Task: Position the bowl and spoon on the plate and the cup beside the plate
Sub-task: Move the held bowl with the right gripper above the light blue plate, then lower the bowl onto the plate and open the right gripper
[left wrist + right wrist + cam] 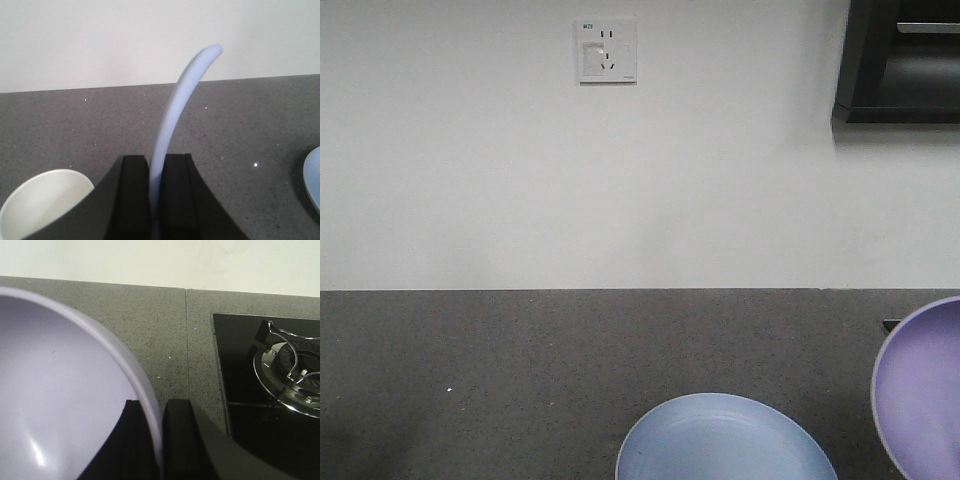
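In the left wrist view my left gripper (156,162) is shut on the pale blue spoon (177,107), whose curved handle rises up past the counter's back edge. The cup (37,202) shows its cream inside at the lower left of that view. An edge of the pale blue plate (313,180) shows at the right there. In the right wrist view my right gripper (156,407) is shut on the rim of the lavender bowl (60,400), one finger inside and one outside. The front view shows the plate (720,440) at the bottom centre and the bowl (925,390) raised at the right.
The dark speckled countertop (470,370) runs back to a white wall with a socket (606,50). A black gas hob with a burner (290,380) lies right of the bowl. A dark cabinet (900,60) hangs at the upper right.
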Motion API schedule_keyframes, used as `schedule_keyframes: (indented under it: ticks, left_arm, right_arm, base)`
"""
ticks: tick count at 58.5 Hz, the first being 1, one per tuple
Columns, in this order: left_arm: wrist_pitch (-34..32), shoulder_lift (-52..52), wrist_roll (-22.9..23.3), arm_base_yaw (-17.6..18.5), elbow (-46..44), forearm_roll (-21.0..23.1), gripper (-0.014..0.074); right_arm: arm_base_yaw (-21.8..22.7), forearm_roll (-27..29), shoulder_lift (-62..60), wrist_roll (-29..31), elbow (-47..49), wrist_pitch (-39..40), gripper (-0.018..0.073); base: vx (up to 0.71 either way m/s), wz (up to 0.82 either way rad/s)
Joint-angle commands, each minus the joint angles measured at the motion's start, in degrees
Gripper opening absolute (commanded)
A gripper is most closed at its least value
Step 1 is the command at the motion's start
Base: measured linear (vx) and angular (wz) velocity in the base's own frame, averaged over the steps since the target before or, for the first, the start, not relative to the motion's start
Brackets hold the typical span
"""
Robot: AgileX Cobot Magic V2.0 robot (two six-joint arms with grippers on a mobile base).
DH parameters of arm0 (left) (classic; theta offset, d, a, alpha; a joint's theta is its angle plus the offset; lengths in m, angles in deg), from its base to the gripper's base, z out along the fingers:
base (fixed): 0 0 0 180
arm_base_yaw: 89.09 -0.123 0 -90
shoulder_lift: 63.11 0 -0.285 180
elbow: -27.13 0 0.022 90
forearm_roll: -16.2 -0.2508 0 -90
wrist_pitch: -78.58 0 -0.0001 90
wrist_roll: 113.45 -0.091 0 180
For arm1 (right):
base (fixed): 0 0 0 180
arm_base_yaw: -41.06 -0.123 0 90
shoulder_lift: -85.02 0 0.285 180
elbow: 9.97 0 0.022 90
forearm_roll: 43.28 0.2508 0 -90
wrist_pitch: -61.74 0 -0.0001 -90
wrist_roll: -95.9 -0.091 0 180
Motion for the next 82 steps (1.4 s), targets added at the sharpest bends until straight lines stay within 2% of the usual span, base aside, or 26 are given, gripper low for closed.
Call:
schedule_keyframes:
  ticks: [1,27,40,49,62,66,74,82]
  left_arm:
    - [-7.37,0.24,0.06,0.14,-1.63,-0.50,0.0003]
    - [-7.38,0.24,0.12,0.14,-1.63,-0.45,0.0003]
    - [-7.44,0.24,0.12,0.14,-1.63,-0.45,0.0003]
    - [-7.44,0.24,0.12,0.14,-1.63,-0.45,0.0003]
    - [-7.44,0.24,0.12,0.14,-1.63,-0.45,0.0003]
    - [-7.44,0.24,0.12,0.14,-1.63,-0.45,0.0003]
    - [-7.44,0.24,0.12,0.14,-1.63,-0.45,0.0003]
    - [-7.44,0.24,0.12,0.14,-1.63,-0.45,0.0003]
  right_arm:
    - [0.13,0.09,-0.24,0.27,1.64,4.70,-0.0012]
    - [0.13,0.09,-0.24,0.27,1.64,4.77,-0.0012]
    - [0.13,1.68,-0.24,0.91,1.64,8.93,-0.0012]
    - [0.06,8.49,1.25,6.67,1.69,9.21,-0.0012]
    - [0.06,26.92,10.85,22.98,4.15,3.29,-0.0012]
    - [0.06,30.43,14.66,25.04,6.24,1.36,-0.0012]
    - [-0.25,32.84,22.36,25.17,11.71,-0.91,-0.0012]
    - [-5.64,29.02,30.07,25.02,17.08,-1.99,-0.0012]
  base:
    - [0.00,0.00]
    - [0.00,0.00]
    - [0.00,0.00]
    - [0.00,0.00]
    - [0.00,0.00]
    - [0.00,0.00]
    - [0.00,0.00]
    - [0.00,0.00]
